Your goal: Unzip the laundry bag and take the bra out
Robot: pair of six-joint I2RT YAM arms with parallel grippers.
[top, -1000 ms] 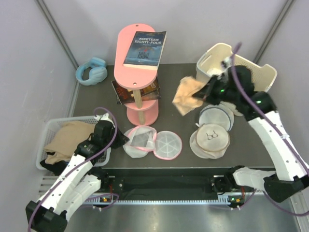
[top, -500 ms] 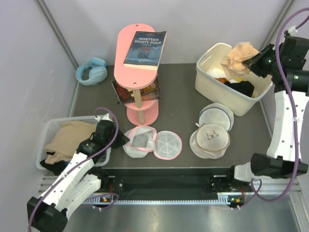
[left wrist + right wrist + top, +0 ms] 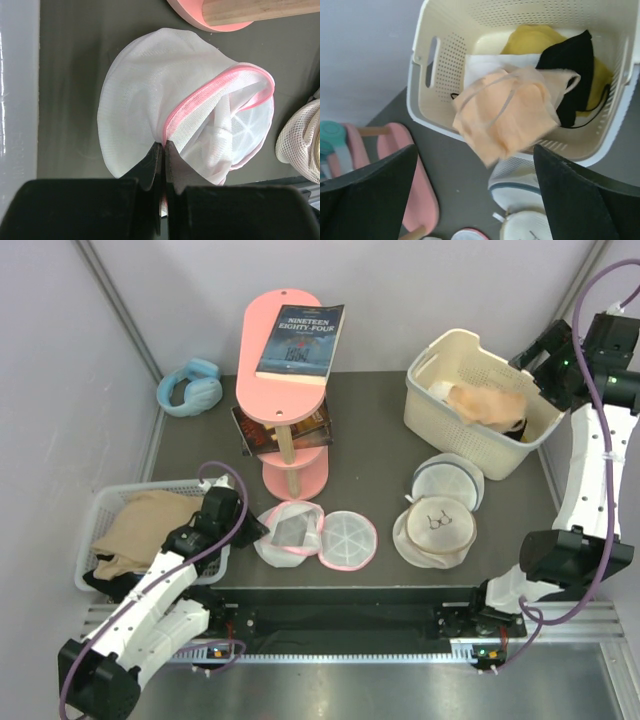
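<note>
The bra (image 3: 483, 403) – aloft a moment ago – is seen dropped in the cream basket (image 3: 428, 368), right jaws spread empty; the laundry bag (image 3: 150, 115) is pinched at its pink rim by closed left jaws. Removal is judged complete.

Bare table (image 3: 370, 440) lies open between the pink stand (image 3: 292, 390) on the left and the cream basket (image 3: 455, 425) far right. Nearer me, two mesh pouches (image 3: 435, 530) crowd the right, a grey tray (image 3: 130, 488) the left.
</note>
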